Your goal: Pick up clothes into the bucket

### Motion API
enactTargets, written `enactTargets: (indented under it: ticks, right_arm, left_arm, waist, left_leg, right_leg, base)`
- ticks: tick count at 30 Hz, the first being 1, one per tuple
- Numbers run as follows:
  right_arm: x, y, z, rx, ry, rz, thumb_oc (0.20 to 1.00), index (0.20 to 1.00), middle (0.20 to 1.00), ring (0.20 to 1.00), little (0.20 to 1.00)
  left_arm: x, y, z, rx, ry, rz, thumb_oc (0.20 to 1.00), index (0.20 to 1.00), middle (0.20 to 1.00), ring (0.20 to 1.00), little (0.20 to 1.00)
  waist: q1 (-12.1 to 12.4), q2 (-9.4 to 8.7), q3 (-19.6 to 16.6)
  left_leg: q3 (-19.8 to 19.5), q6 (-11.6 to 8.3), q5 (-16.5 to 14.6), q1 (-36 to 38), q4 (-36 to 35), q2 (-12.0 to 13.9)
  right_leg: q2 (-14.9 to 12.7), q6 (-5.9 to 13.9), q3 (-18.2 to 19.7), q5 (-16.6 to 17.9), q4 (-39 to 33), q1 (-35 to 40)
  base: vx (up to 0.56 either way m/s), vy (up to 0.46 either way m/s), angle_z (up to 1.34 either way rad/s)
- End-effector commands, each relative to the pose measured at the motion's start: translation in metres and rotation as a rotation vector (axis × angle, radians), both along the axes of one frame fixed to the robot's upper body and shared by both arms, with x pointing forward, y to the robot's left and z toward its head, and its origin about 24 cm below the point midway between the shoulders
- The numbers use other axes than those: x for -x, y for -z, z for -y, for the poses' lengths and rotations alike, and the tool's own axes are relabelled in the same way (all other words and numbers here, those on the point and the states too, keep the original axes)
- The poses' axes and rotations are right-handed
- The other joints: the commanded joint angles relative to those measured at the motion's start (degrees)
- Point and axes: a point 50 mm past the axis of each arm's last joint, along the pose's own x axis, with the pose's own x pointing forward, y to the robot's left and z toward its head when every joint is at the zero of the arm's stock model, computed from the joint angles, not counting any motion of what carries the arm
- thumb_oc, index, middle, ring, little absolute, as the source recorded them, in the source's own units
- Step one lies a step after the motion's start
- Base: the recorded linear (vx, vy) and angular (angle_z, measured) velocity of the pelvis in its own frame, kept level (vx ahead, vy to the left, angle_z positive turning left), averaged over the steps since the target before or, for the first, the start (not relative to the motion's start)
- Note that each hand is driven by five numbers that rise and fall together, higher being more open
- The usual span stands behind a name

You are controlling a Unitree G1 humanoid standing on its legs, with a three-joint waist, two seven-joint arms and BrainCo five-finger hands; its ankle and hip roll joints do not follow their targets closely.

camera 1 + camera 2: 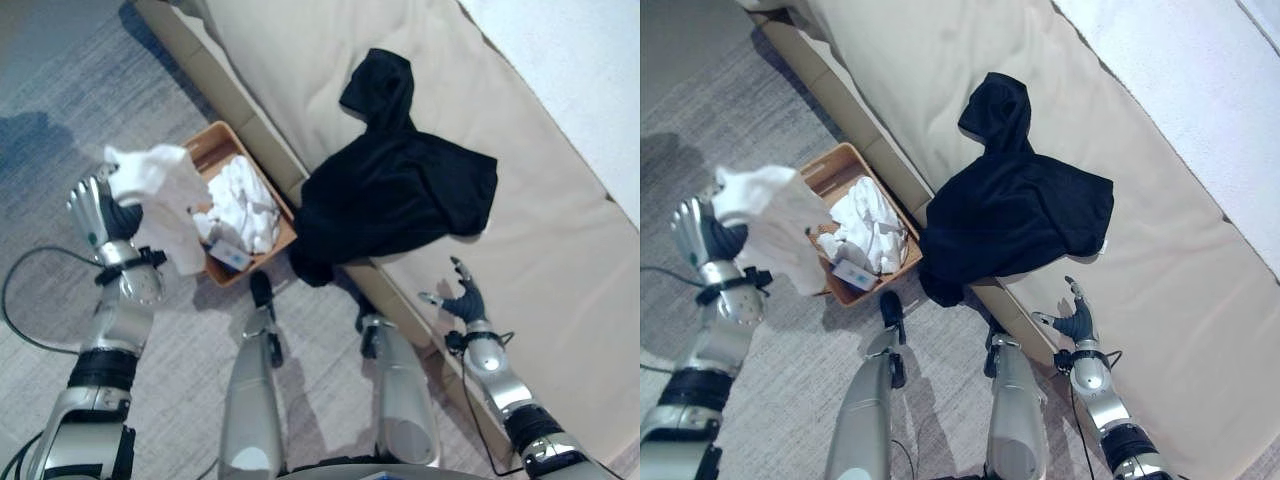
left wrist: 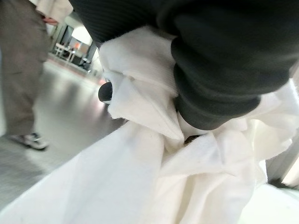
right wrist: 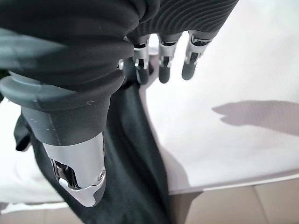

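Left hand (image 1: 100, 215) grips a white cloth (image 1: 165, 200) at frame left beside the basket (image 1: 222, 143); right hand (image 1: 462, 297), lower right, hangs spread and empty.

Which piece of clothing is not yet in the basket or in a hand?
The black garment: it lies over the mattress edge, while one white cloth fills the basket and the left hand holds the other.

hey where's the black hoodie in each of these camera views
Left eye view: black hoodie centre, draped over the bed's edge.
Right eye view: hoodie centre, same drape.
Left wrist view: none I can see.
Right wrist view: dark cloth beneath the right hand.
Shared landmark: beige bed.
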Motion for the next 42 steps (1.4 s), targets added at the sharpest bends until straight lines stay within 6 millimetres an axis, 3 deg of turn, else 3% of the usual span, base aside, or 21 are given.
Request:
enactTargets:
  ticks: [1,2,5,8,9,17,24,31,33,35,42]
  right_arm:
    - [0.000,-0.008,-0.001,-0.019,-0.012,0.068,1.000,1.000,1.000,1.000,1.000]
    - [-0.001,-0.009,-0.003,-0.022,-0.019,0.074,1.000,1.000,1.000,1.000,1.000]
    - [-0.003,-0.012,-0.006,-0.024,-0.030,0.090,1.000,1.000,1.000,1.000,1.000]
    - [-0.004,-0.014,-0.008,-0.026,-0.029,0.101,1.000,1.000,1.000,1.000,1.000]
    - [-0.004,-0.015,-0.008,-0.029,-0.028,0.113,1.000,1.000,1.000,1.000,1.000]
    - [-0.003,-0.019,-0.004,-0.022,-0.014,0.148,1.000,1.000,1.000,1.000,1.000]
    - [-0.003,-0.021,-0.004,-0.014,-0.016,0.161,1.000,1.000,1.000,1.000,1.000]
    - [0.005,-0.015,0.003,0.001,0.012,0.130,1.000,1.000,1.000,1.000,1.000]
    - [0.007,-0.011,0.002,0.003,0.011,0.112,1.000,1.000,1.000,1.000,1.000]
    - [0.012,-0.008,0.006,0.014,0.007,0.095,1.000,1.000,1.000,1.000,1.000]
    - [0.016,-0.005,0.005,0.010,-0.026,0.075,1.000,1.000,1.000,1.000,1.000]
  left_arm:
    - [0.002,-0.017,-0.009,0.003,-0.008,0.096,0.200,0.200,0.200,0.200,0.200]
    - [0.001,-0.015,-0.006,-0.001,0.002,0.084,0.200,0.200,0.200,0.200,0.200]
    - [-0.002,-0.002,-0.003,0.030,0.010,0.044,0.200,0.200,0.200,0.200,0.200]
    - [-0.004,0.020,0.000,0.102,0.006,-0.017,0.200,0.200,0.200,0.200,0.200]
    - [-0.005,0.037,0.001,0.137,-0.008,-0.070,0.200,0.200,0.200,0.200,0.200]
    - [-0.010,0.070,-0.002,0.179,-0.074,-0.222,0.200,0.200,0.200,0.200,0.200]
    - [-0.013,0.066,-0.012,0.168,-0.114,-0.243,0.200,0.200,0.200,0.200,0.200]
    - [-0.015,0.020,-0.021,0.265,-0.161,0.004,0.200,0.200,0.200,0.200,0.200]
    - [-0.010,0.013,-0.032,0.285,-0.218,0.057,0.200,0.200,0.200,0.200,0.200]
    - [-0.003,-0.010,-0.042,0.263,-0.283,0.169,0.200,0.200,0.200,0.200,0.200]
    - [0.004,-0.013,-0.056,0.202,-0.366,0.158,0.200,0.200,0.200,0.200,0.200]
  waist:
    - [0.12,-1.21,-1.96]
    - [0.07,-1.01,-2.14]
    - [-0.46,-1.13,-1.72]
    - [-1.05,-1.33,-1.45]
    - [-1.52,-1.47,-1.33]
    - [-3.09,-1.04,-2.61]
    - [-4.04,-0.98,-3.86]
    - [-3.74,-0.63,-4.84]
    - [-3.86,-0.77,-5.29]
    - [-3.77,-1.01,-6.03]
    - [-4.17,-1.54,-7.40]
  left_leg:
    - [-0.32,-0.92,-5.88,0.09,5.28,1.65]
    - [-0.83,-1.18,-7.74,0.18,5.85,1.86]
    - [-0.90,-0.94,-8.66,-1.66,7.87,2.13]
    - [-0.56,-0.49,-9.65,-3.67,10.45,2.31]
    - [-0.62,-0.19,-10.55,-5.57,12.78,2.49]
    - [-1.43,0.28,-13.03,-14.18,21.26,3.13]
    - [-1.77,0.27,-12.72,-17.88,22.10,3.62]
    - [-2.18,0.20,-12.05,-18.68,19.52,3.42]
    - [-2.29,0.17,-11.68,-18.75,18.66,3.43]
    - [-2.57,0.03,-11.55,-18.60,17.49,3.29]
    - [-2.66,-0.29,-11.15,-18.18,15.82,3.33]
  right_leg:
    - [-0.80,1.72,2.99,11.37,-3.89,-4.25]
    - [-0.35,2.39,3.64,9.87,-3.19,-4.35]
    - [-0.07,2.20,4.23,9.36,-2.08,-6.06]
    - [0.34,1.93,5.15,9.09,-0.51,-8.22]
    - [0.64,1.73,5.85,8.71,1.25,-10.14]
    - [1.21,0.89,7.64,6.45,8.60,-18.05]
    - [1.34,0.75,8.02,6.43,9.71,-21.80]
    - [1.19,1.19,7.50,6.79,8.21,-22.94]
    - [1.16,1.31,7.24,7.07,7.62,-23.07]
    - [1.12,1.51,6.89,7.16,6.75,-22.87]
    - [1.20,1.79,6.57,7.63,5.28,-22.62]
  base:
    - [0.00,0.005,-0.05]
    - [0.09,0.004,-0.05]
    - [0.02,0.012,-0.08]
    - [-0.01,0.009,-0.08]
    - [0.00,0.012,-0.11]
    - [0.00,0.002,-0.12]
    - [0.00,-0.004,0.04]
    - [0.01,-0.010,-0.03]
    - [0.01,-0.036,0.05]
    - [0.02,-0.036,0.05]
    - [0.01,-0.013,-0.04]
